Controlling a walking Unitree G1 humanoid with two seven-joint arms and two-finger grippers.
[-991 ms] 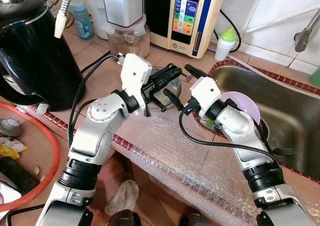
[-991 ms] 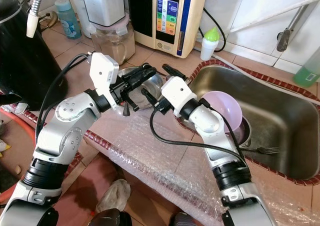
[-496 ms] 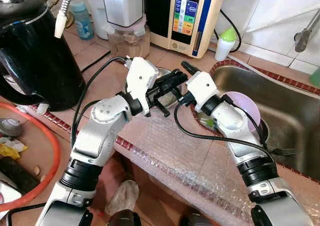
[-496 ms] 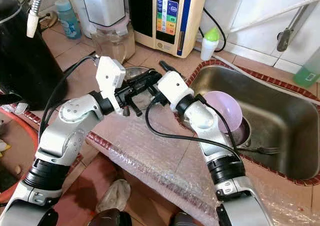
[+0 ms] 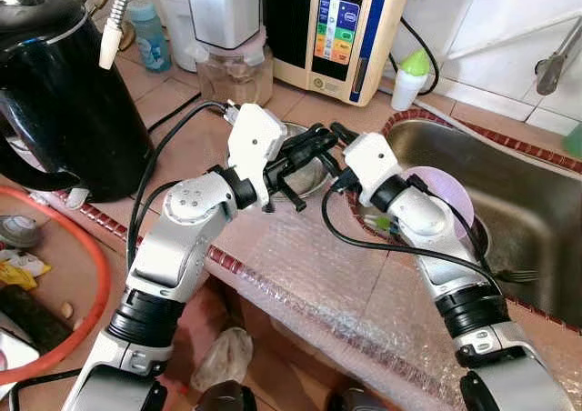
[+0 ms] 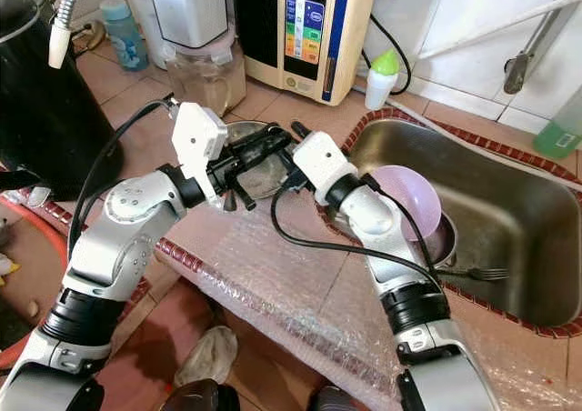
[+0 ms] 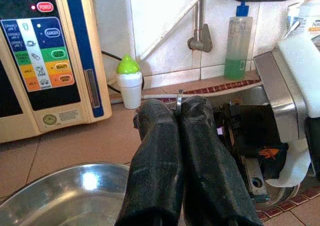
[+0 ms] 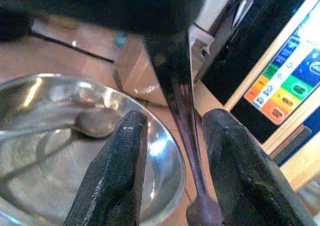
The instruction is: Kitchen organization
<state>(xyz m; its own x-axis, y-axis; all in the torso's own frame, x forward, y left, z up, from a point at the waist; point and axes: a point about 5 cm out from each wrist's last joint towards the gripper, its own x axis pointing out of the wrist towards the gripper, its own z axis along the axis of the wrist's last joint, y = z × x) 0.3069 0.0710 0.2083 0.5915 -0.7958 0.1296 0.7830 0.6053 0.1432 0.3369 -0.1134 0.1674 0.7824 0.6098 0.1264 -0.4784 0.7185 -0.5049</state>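
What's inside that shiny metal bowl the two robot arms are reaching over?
A spoon lies inside the steel bowl. The grippers hide part of the bowl, so anything else there can't be seen.

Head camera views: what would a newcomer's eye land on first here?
The two silver arms meet over the steel bowl on the tiled counter: the left hand is shut on a thin metal utensil, and the right hand, fingers apart, straddles a dark handle. Just right of them, a pink bowl sits in the sink; a big black kettle stands far left.
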